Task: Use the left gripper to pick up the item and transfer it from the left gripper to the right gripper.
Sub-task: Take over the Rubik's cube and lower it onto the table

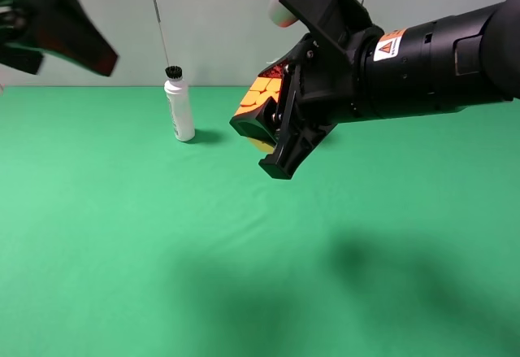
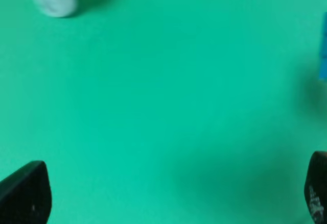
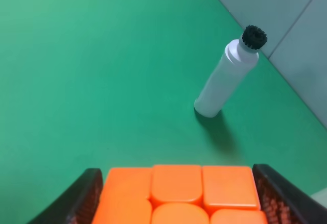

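**Item.** The puzzle cube point(image 1: 258, 101) is off the desk point(image 1: 146, 243), carried in the air just left of centre in the high view. It sits tilted, with an orange face turned up and outward.

**Right gripper.** The right gripper point(image 1: 280, 121) is clamped on the cube. In the right wrist view the orange face fills the whole gap between the two black fingers point(image 3: 76, 198), one pressed against each side. The hold looks centred on opposite faces. I judge that is why the cube sits square in the jaws instead of hanging from a corner.

**Left gripper.** The left gripper point(image 1: 65, 52) is at the upper left of the high view, well apart from the cube. Its jaws stand wide apart with nothing between them. Its own camera shows only bare green cloth between the fingertips. This position keeps it clear of the other arm.

**Surroundings.** A white bottle point(image 1: 179, 109) with a black cap stands upright near the back edge, left of the cube and apart from it. It plays no part in the job.

**Assessment.** With the cube in the right gripper alone, the handover appears complete.

**Risk.** The faces are smooth plastic and the cube is held well above the desk, so any slackening of the grip would drop it.
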Controlling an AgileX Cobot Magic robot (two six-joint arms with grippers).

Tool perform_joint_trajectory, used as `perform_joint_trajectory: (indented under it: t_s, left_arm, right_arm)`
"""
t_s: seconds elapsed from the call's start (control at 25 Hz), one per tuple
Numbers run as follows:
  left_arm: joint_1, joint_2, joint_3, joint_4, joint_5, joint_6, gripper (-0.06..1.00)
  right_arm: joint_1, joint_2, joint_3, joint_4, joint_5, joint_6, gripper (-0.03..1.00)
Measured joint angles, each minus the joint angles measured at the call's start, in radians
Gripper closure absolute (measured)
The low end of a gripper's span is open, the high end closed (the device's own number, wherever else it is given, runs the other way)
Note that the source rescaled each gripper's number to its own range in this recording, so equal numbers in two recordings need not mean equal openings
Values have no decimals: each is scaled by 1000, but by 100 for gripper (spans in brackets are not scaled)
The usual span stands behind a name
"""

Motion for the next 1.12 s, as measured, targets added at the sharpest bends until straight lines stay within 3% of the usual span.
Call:
perform_joint_trajectory:
  t_s: [0.24,0.44,1.12]
  left_arm:
    - [0,-192,115,141,7,-133,-5]
    - [0,-348,219,199,11,-189,-5]
    - [0,-802,524,226,65,-238,-5]
  right_arm:
    - [0,0,0,0,0,0,96]
    - [0,0,0,0,0,0,96]
    - [0,0,0,1,0,3,96]
